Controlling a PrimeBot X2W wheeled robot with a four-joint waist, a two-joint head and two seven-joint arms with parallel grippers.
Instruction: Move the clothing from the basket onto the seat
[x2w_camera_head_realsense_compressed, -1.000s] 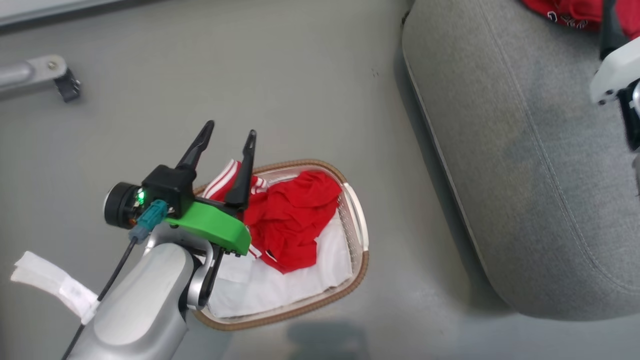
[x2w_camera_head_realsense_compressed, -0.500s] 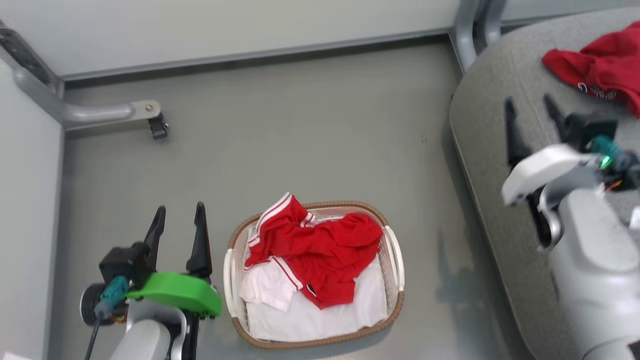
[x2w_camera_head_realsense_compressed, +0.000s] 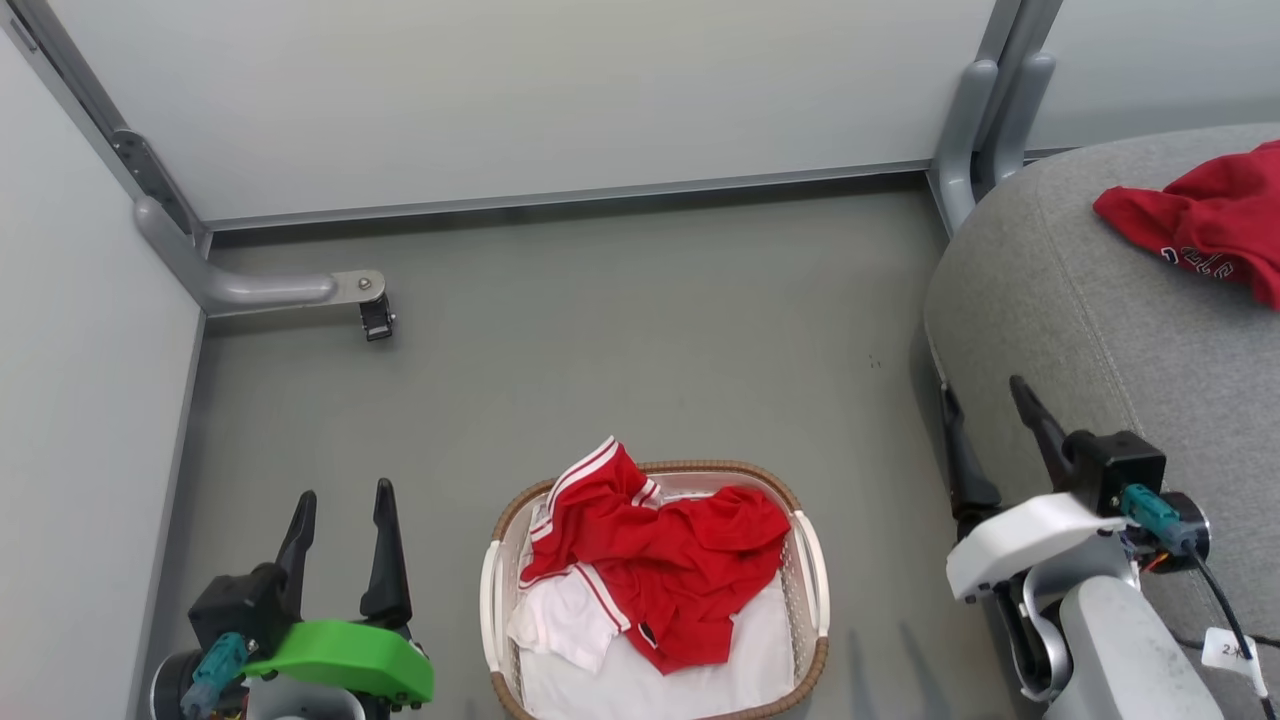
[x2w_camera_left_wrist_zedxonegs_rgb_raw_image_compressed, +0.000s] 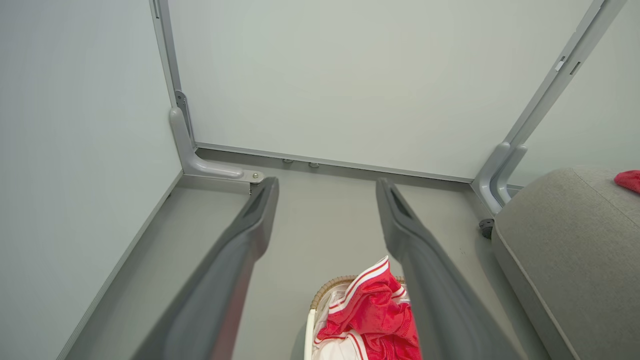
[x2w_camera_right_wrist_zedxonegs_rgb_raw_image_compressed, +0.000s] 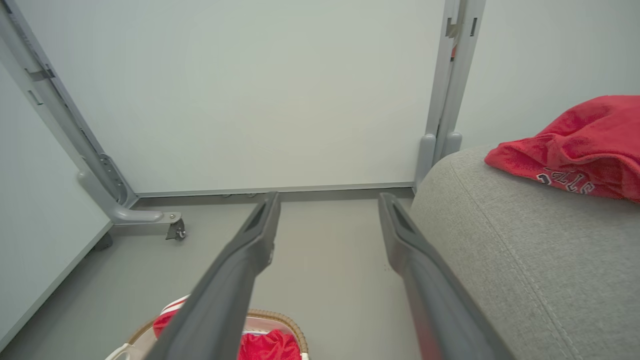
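Jersey (x2w_camera_head_realsense_compressed: 660, 560) in the basket (x2w_camera_head_realsense_compressed: 690, 466), T-shirt (x2w_camera_head_realsense_compressed: 1215, 215) on the seat (x2w_camera_head_realsense_compressed: 1120, 330), both grippers empty

At the far left we see a grey metal bracket (x2w_camera_head_realsense_compressed: 270, 290) lying along the floor (x2w_camera_head_realsense_compressed: 620, 330), below the pale wall panel (x2w_camera_head_realsense_compressed: 550, 100). Nearer to us, our left gripper (x2w_camera_head_realsense_compressed: 343, 492) hangs over bare floor with its two dark fingers spread apart and nothing between them. It sits just left of the basket and does not touch it.

The basket stands on the floor in the near middle. Inside it the red jersey lies crumpled. Its white-striped edge pokes up over the far left rim, and a white sleeve is folded at its left side. Under the jersey we see a plain white liner (x2w_camera_head_realsense_compressed: 700, 680) across the near part of the basket.

To the right, our right gripper (x2w_camera_head_realsense_compressed: 981, 388) is also spread wide and holds nothing. Its fingers point toward the far wall, beside the seat's left edge; we cannot tell whether they touch it.

The seat takes up the right side, with a strip of floor between it and the basket. The red T-shirt with white lettering lies bunched at the seat's far right. A grey upright post (x2w_camera_head_realsense_compressed: 985, 110) stands at the seat's far left corner.
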